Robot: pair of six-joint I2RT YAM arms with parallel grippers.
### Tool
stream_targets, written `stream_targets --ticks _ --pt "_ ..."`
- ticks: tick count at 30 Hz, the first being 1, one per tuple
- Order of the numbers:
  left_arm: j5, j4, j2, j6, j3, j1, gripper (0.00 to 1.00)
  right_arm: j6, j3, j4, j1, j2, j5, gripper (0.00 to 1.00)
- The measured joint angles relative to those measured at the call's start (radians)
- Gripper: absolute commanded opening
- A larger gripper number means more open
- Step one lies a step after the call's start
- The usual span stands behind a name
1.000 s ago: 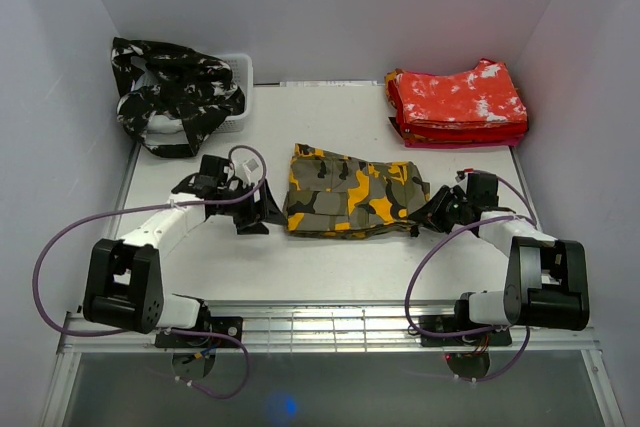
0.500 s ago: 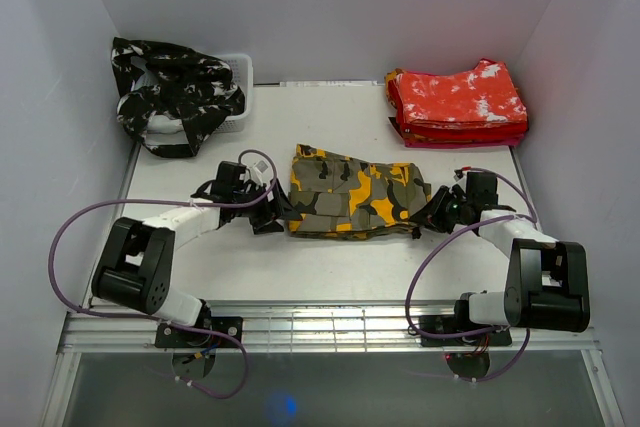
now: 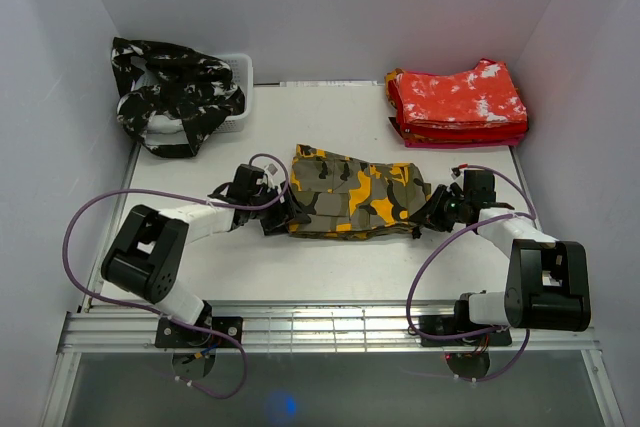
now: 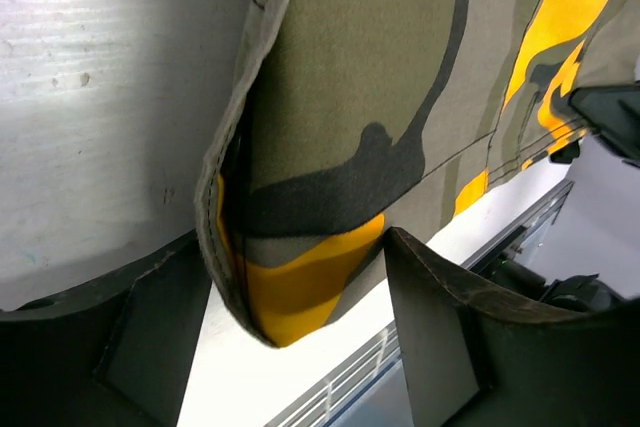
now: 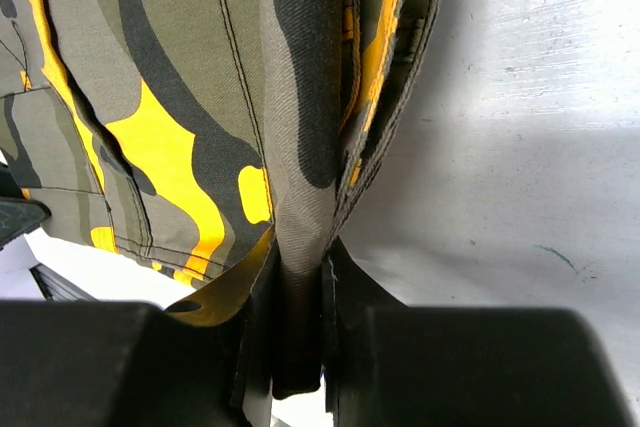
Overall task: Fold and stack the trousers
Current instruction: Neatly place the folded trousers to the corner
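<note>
The olive trousers (image 3: 352, 195), camouflage with orange-yellow and black patches, lie folded into a rough rectangle in the middle of the tabletop (image 3: 330, 257), closer to the near edge than to the far one. An arm reaches in from either side.

The left claw (image 3: 278, 215) sits low at the left end of the fold, near its front corner. In the left wrist view its fingers (image 4: 440, 347) stand wide apart, and the rounded corner of the cloth lies between them, unpinched. The layers gape a little there and show yellow inside.

The right claw (image 3: 428, 215) is at the right end of the fold. In the right wrist view its fingers are drawn narrow on a ridge of the olive cloth, with the layered edge pinched between them and the bare tabletop just beside it.

The red trousers (image 3: 458, 105), mottled with white, are stacked flat in the far right corner. The black trousers (image 3: 178, 95), patched with white, are heaped loosely in and over a white basket (image 3: 240, 67) in the far left corner, one leg hanging down its front
</note>
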Motion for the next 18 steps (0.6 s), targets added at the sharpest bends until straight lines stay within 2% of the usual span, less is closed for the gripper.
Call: stream_targets --ticks 4,5,8,9,11,15,18 --pt "0.005 0.066 0.023 -0.047 -0.010 -0.009 0.70 -0.005 0.000 0.000 0.000 0.000 0.002 0.08" --pt "0.007 0.097 0.030 -0.058 -0.018 -0.012 0.64 -0.005 0.000 0.000 0.000 0.000 0.003 0.08" --pt "0.010 0.133 0.045 -0.078 -0.029 -0.018 0.52 -0.007 0.000 0.000 0.001 0.001 0.005 0.08" --pt "0.010 0.141 0.050 -0.085 -0.032 -0.018 0.42 -0.008 0.000 0.000 0.001 0.002 0.005 0.08" --pt "0.012 0.147 0.053 -0.093 -0.032 -0.018 0.34 -0.014 0.003 -0.002 0.005 0.001 0.005 0.08" --pt "0.004 0.105 0.040 -0.061 -0.003 -0.022 0.02 -0.048 0.043 -0.042 0.029 0.001 0.024 0.08" --pt "-0.035 0.005 0.013 -0.005 0.058 -0.038 0.00 -0.102 0.103 -0.085 0.082 -0.005 0.079 0.08"
